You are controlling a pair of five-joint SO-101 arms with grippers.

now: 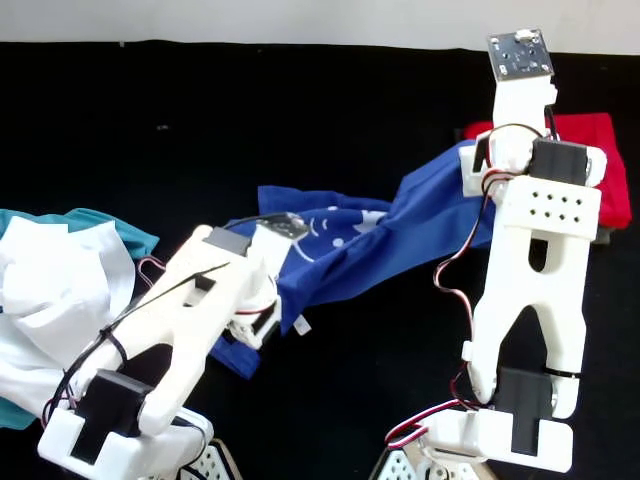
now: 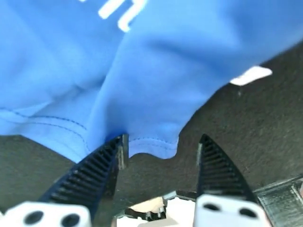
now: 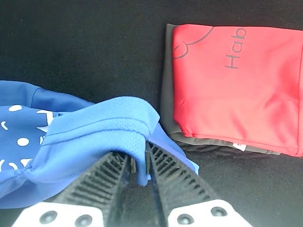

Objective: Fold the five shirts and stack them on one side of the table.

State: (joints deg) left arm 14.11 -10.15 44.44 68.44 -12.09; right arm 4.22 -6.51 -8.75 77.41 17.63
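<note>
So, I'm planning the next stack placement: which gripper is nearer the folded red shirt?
Right. The right gripper, shut on the blue shirt, is beside the red shirt; the left gripper is open at the blue shirt's far hem.

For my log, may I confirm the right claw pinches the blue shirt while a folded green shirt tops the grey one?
Not green: the folded shirt atop the grey one is red, per the right wrist view. The right claw does pinch the blue shirt.
</note>
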